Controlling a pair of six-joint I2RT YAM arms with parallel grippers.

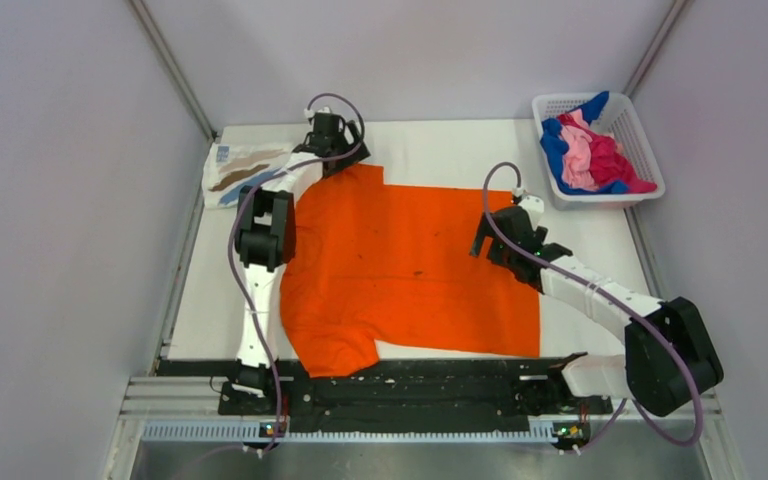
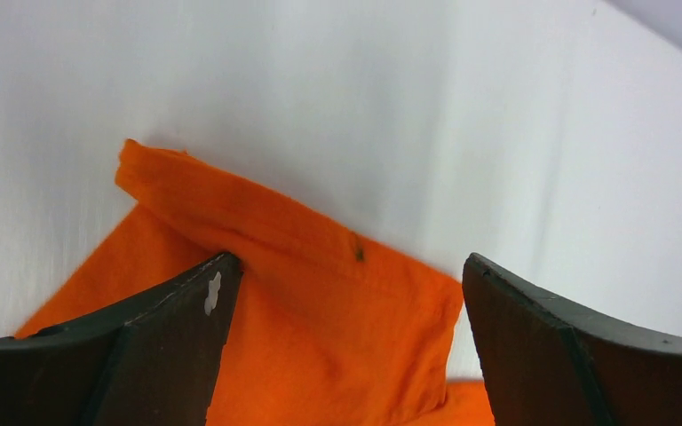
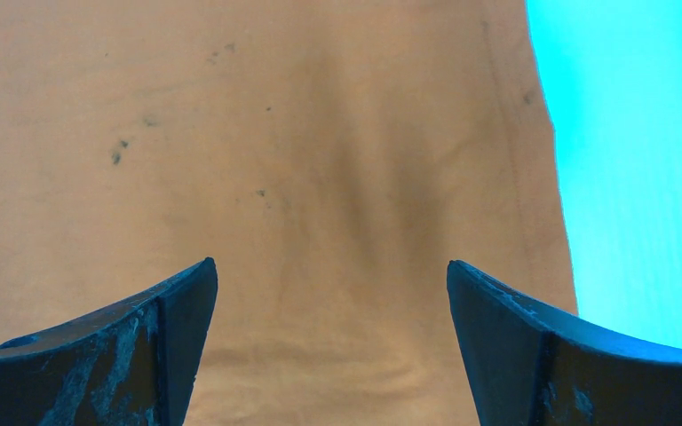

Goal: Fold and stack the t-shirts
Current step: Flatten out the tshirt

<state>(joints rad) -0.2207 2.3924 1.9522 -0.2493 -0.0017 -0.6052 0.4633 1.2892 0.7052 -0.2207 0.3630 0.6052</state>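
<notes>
The orange t-shirt lies spread flat on the white table. My left gripper is open over the shirt's far left sleeve, its fingers on either side of the sleeve cloth. My right gripper is open low over the shirt near its right edge; the cloth shows dull tan in the right wrist view and fills the gap between the fingers. A folded white t-shirt with brown and blue streaks lies at the far left.
A white lattice basket at the far right holds blue, pink and magenta shirts. Grey walls stand close on the left, back and right. A black rail runs along the table's near edge.
</notes>
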